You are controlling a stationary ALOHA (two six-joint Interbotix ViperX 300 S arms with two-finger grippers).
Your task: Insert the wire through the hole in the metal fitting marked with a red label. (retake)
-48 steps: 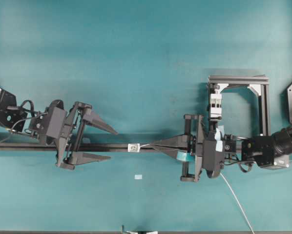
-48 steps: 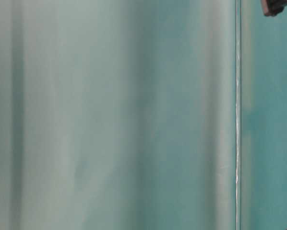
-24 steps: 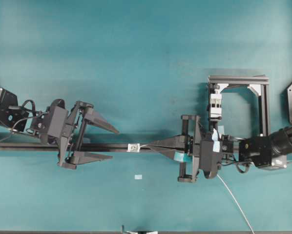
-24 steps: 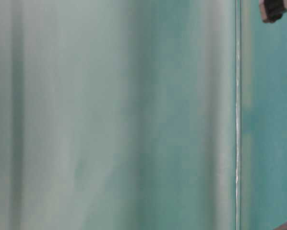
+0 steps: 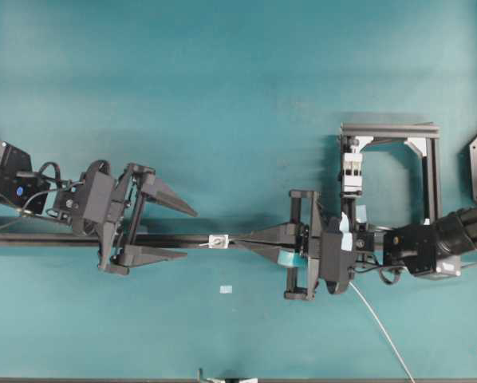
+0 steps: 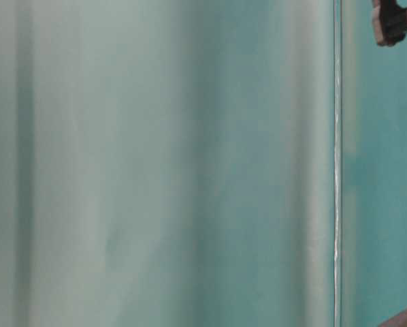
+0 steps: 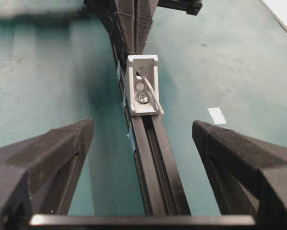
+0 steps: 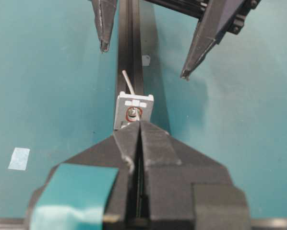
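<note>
One metal fitting sits on the single black rail lying across the teal bench. One wire passes through its hole, a short end poking out on the left side. The right hand, pressed shut, pinches the wire just right of the fitting. The left hand stands wide open and empty, one finger on each side of the rail.

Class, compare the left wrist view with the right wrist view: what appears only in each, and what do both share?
Only the left wrist view: the silver screw on the silvery metal fitting.

Only the right wrist view: the red ring round the hole, a teal tape patch on the shut right gripper.

Both: the thin silver-grey wire through the fitting, the black rail, the open left gripper.
</note>
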